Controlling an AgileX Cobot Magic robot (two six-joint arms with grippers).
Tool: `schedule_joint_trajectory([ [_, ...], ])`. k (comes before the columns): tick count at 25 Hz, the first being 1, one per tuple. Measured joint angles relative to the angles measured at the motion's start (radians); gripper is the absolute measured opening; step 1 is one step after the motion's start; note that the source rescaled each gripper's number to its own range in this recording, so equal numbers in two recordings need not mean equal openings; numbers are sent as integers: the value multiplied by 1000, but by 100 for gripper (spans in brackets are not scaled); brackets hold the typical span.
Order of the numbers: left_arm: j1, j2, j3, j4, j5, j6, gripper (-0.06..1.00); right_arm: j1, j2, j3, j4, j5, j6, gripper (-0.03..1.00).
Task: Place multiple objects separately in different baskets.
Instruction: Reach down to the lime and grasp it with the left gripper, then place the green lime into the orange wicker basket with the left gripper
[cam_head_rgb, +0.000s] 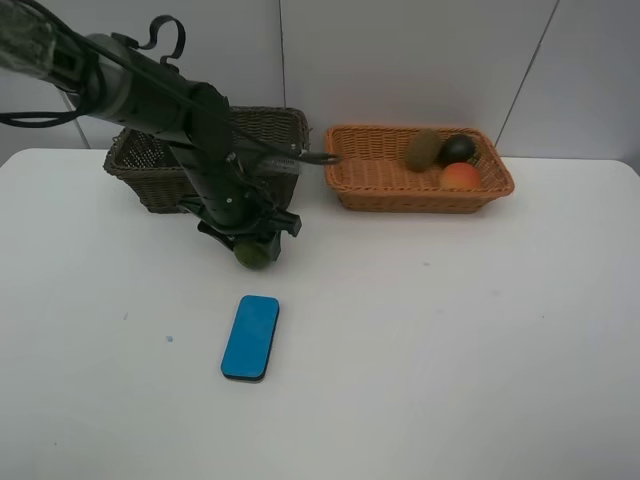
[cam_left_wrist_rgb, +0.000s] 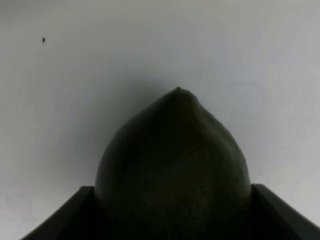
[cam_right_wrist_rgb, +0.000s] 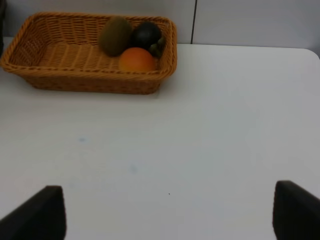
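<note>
Lime (cam_left_wrist_rgb: 172, 170) sat pinched between my left tool's (cam_head_rgb: 254, 246) jaws, just above the surface (cam_head_rgb: 420, 340); my right tool (cam_right_wrist_rgb: 165, 212) stood spread wide.

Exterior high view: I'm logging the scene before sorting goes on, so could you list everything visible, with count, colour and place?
lime: one, green, on the table in front of the dark basket, between the left pincer's jaws
eraser: one, blue, flat on the table, nearer the camera than the lime
kiwi: one, brown, in the orange basket
mangosteen: one, dark, in the orange basket
peach: one, orange-red, in the orange basket
dark basket: one, dark brown, rear left
orange basket: one, light orange, rear right
table: one, white
left pincer: one, black, closed on the lime
</note>
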Motion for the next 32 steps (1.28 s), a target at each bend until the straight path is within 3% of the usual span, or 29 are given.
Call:
schedule_joint_trajectory([
  [5, -28, -177, -9, -3, 16, 29, 77, 0, 0, 0, 0, 0, 0, 100],
  [13, -34, -225, -205, -6, 9, 182, 77, 0, 0, 0, 0, 0, 0, 100],
  [23, -43, 61, -587, -9, 8, 318, 77, 0, 0, 0, 0, 0, 0, 100],
  [27, -51, 199, -742, -55, 7, 345, 77, 0, 0, 0, 0, 0, 0, 100],
  [32, -56, 335, -840, -128, 3, 349, 77, 0, 0, 0, 0, 0, 0, 100],
])
